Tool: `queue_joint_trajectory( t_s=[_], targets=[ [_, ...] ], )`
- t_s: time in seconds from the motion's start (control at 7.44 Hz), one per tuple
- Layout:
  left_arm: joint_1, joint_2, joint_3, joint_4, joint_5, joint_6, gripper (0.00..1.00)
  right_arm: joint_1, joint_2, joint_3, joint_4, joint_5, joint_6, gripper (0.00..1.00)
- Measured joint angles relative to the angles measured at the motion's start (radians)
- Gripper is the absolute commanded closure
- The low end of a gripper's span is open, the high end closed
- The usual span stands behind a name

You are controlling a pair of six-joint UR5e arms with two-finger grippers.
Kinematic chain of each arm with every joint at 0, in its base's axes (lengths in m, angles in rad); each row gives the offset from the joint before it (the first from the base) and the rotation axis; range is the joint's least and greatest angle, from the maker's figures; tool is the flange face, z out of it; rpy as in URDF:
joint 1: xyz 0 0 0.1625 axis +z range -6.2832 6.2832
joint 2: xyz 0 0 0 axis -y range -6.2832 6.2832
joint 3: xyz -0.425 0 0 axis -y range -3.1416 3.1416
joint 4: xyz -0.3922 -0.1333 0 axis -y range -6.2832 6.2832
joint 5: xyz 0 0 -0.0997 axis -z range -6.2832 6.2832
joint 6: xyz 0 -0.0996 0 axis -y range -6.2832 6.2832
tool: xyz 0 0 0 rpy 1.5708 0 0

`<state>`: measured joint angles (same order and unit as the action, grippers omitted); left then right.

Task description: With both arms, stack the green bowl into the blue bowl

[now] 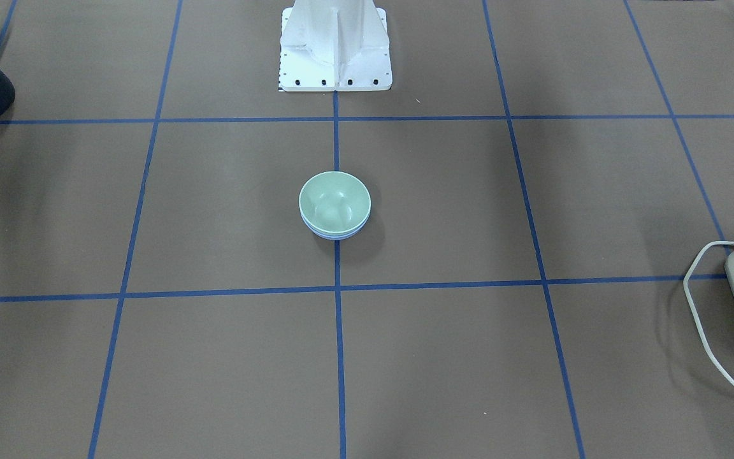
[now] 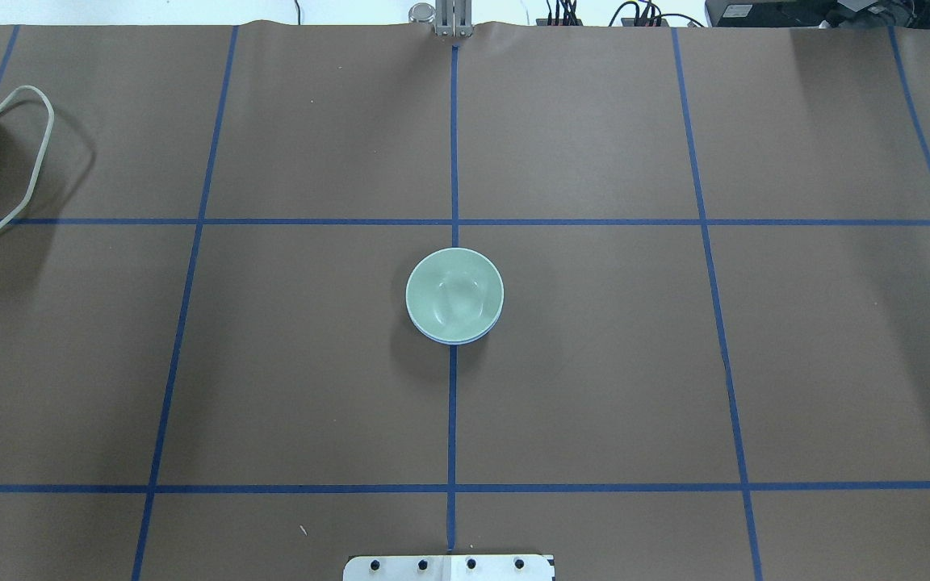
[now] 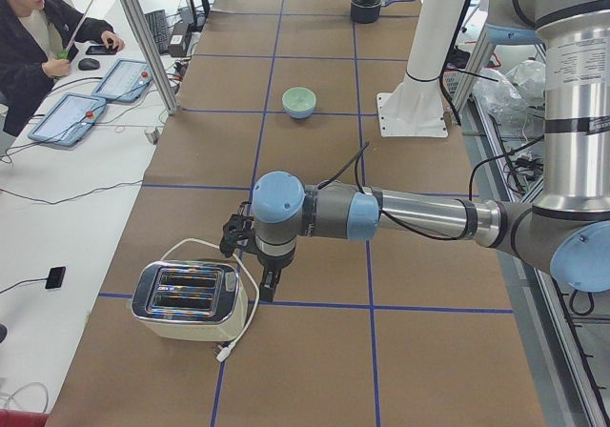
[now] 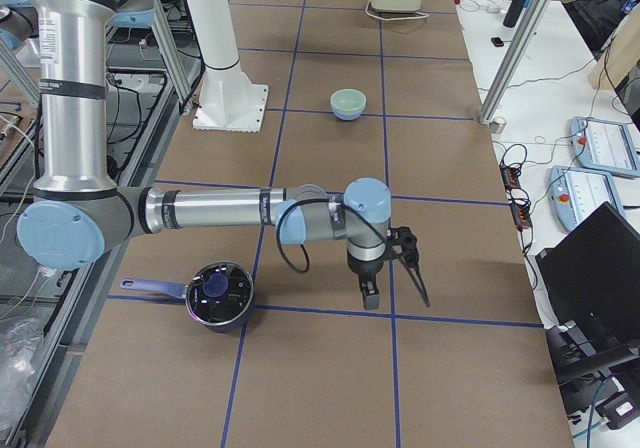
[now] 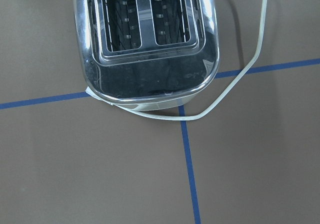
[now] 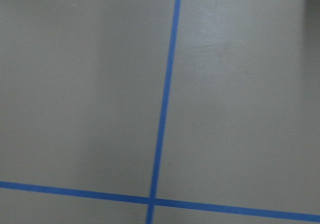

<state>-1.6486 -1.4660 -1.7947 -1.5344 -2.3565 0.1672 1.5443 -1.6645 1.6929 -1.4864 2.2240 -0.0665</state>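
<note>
2 bowls are found nested: the green bowl (image 1: 334,201) is seated inside the blue bowl (image 1: 336,236), just in front of the white pedestal (image 1: 335,44). Stacking is judged complete. The left gripper (image 3: 259,279) and right gripper (image 4: 393,288) are parked well away from the pedestal, and their jaw opening cannot be told.

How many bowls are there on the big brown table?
2. The green bowl sits nested inside the blue bowl, in the middle of the table. Only the blue one's rim peeks out beneath. No other bowl shows in any view.
</note>
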Motion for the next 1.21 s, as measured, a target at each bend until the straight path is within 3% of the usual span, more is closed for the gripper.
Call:
queue_joint_trajectory(
  t_s=[0.4, 1.21],
  targets=[
    [0.002, 0.014, 0.031, -0.013, -0.001, 0.003, 0.00, 0.095, -0.108, -0.003, 0.003, -0.005, -0.032, 0.00],
    [0.001, 0.047, 0.031, -0.014, -0.001, 0.006, 0.00, 0.118, -0.143, 0.000, 0.006, -0.010, -0.025, 0.00]
  ],
)
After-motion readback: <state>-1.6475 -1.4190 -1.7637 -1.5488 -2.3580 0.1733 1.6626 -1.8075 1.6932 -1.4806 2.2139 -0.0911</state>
